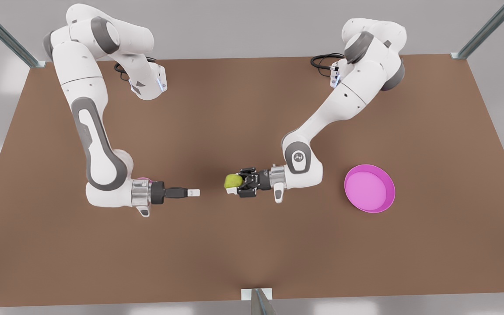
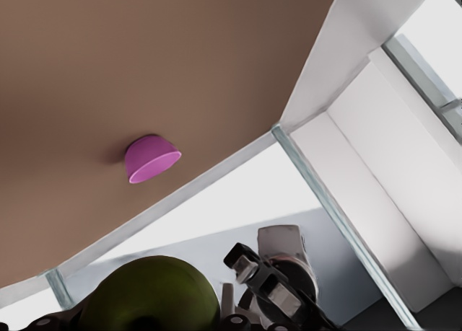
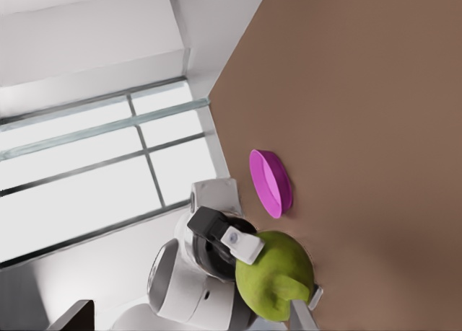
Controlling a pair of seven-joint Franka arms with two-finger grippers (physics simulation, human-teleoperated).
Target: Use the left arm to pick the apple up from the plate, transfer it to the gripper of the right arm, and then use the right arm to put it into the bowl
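Brown flat tabletop (image 1: 252, 109) carrying two white jointed arms, one at each side of the front view.

Left arm (image 1: 344, 103): at the front view's right, forearm lowered, wrist turned level and pointing toward the front view's left. Left gripper (image 1: 236, 183) black, two-fingered, closed partway onto the small round yellow-green apple (image 1: 233, 180); one white-tipped finger above the fruit and one below it, both touching it. In the left wrist view, apple (image 2: 148, 295) close against the camera, between the fingers. In the right wrist view, same apple (image 3: 271, 288) clamped by the left gripper (image 3: 278, 273), white pads (image 3: 242, 246) pressed on opposite sides.

Apple position: in the left gripper, near the middle of the table, well apart from the wide shallow bright pink plate (image 1: 368, 186). Plate flat on the table at the front view's right, just beyond the left arm's wrist, nothing on it. Plate (image 3: 271, 183) seen edge-on in the right wrist view, behind the apple.

Right arm (image 1: 90, 131): at the front view's left, wrist also level, pointing toward the front view's right. Right gripper (image 1: 194, 192) facing the apple, near it, not touching; a strip of bare table between tip and fruit. Seen edge-on; open or closed cannot be told. Nothing held.

Small deep pink bowl (image 2: 151, 158): on the table in the left wrist view, well beyond the apple, near the table's edge. In the front view, a sliver of pink (image 1: 144, 179) showing behind the right arm's wrist.
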